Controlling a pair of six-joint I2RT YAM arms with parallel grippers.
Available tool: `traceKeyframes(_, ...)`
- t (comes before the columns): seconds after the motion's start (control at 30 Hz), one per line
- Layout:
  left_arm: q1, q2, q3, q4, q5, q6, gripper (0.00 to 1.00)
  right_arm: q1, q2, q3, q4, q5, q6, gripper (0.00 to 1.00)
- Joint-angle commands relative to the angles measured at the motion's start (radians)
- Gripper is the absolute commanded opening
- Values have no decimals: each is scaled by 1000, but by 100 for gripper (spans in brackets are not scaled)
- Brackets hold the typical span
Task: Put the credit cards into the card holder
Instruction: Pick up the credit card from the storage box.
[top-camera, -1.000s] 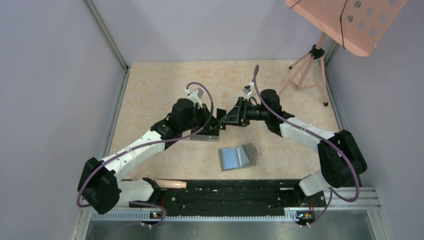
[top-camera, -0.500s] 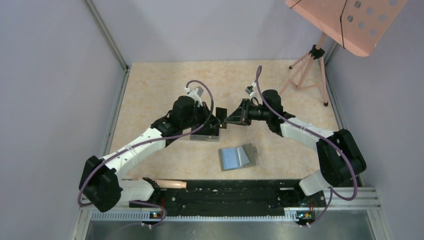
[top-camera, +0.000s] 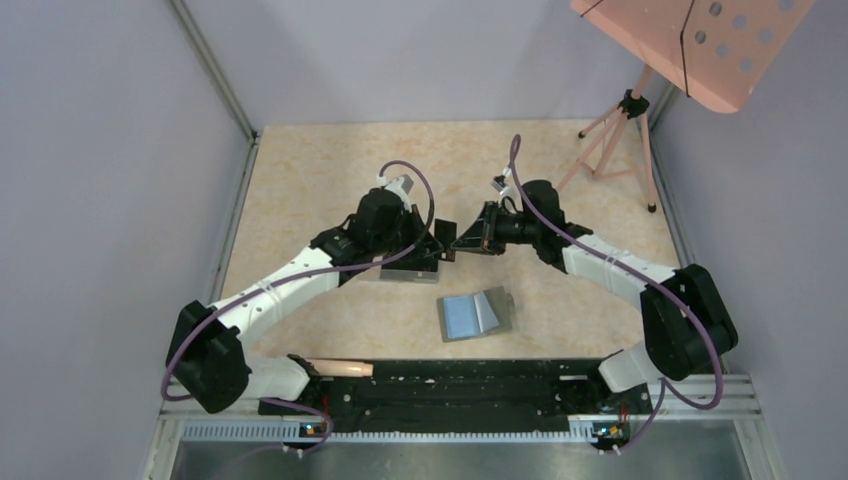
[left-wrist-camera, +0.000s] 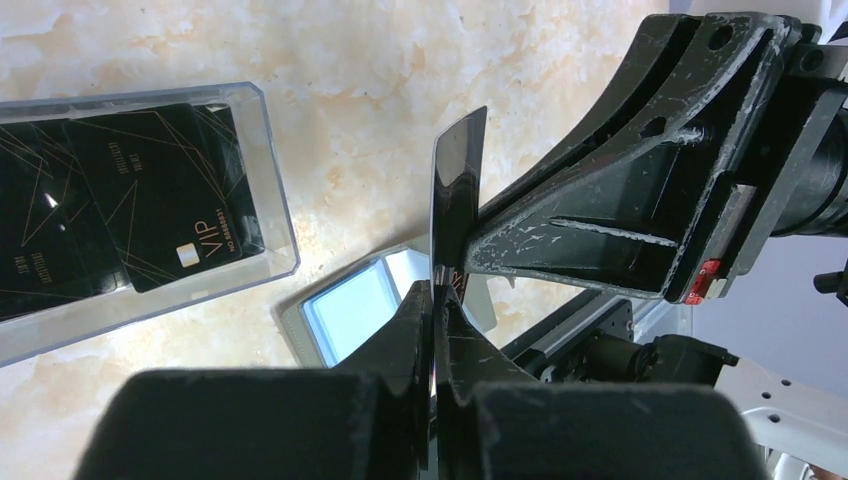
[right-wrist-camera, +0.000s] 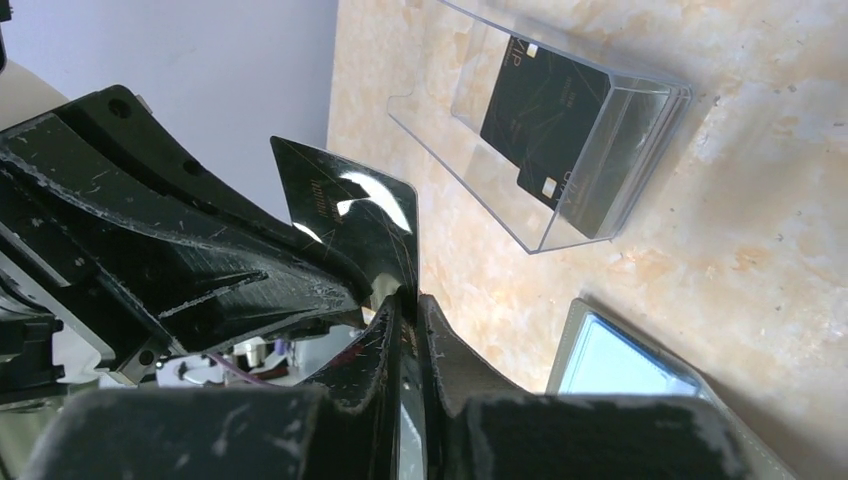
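One black credit card (left-wrist-camera: 455, 190) stands on edge above the table, between the two grippers; it also shows in the right wrist view (right-wrist-camera: 350, 225). My left gripper (top-camera: 438, 250) is shut on its lower edge. My right gripper (top-camera: 458, 243) meets it from the right and is shut on the same card. More black credit cards (left-wrist-camera: 130, 220) lie in a clear plastic box (top-camera: 405, 268) under the left gripper. The gray card holder (top-camera: 475, 314) lies open on the table nearer the bases, blue-gray inside up; it also shows in the left wrist view (left-wrist-camera: 350, 305) and the right wrist view (right-wrist-camera: 620, 365).
A pink perforated board on a tripod (top-camera: 620, 125) stands at the back right. A black rail (top-camera: 450, 385) runs along the near edge. Gray walls close in the table on the left, back and right.
The left arm has shifted slightly to the right and the right gripper has too. Both grippers stay together at the card. The wallet and box have not moved.
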Motion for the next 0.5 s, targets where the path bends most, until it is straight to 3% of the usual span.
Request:
traceKeyframes(0.0,13,-55,-23,-68,-134,23,0,-5,-84,61,-66,88,-84,6)
traceKeyframes(0.2,13,-52,-16,-73,-130,25,0,-6,-82,95,-170,141,-141,13)
traceKeyframes(0.33,13,-52,-20,-32,-88,31,0,-11,-79,79,-139,109,-133,44)
traceKeyframes(0.47,13,-65,-64,122,59,35,0,-19,-60,23,23,-1,-51,59)
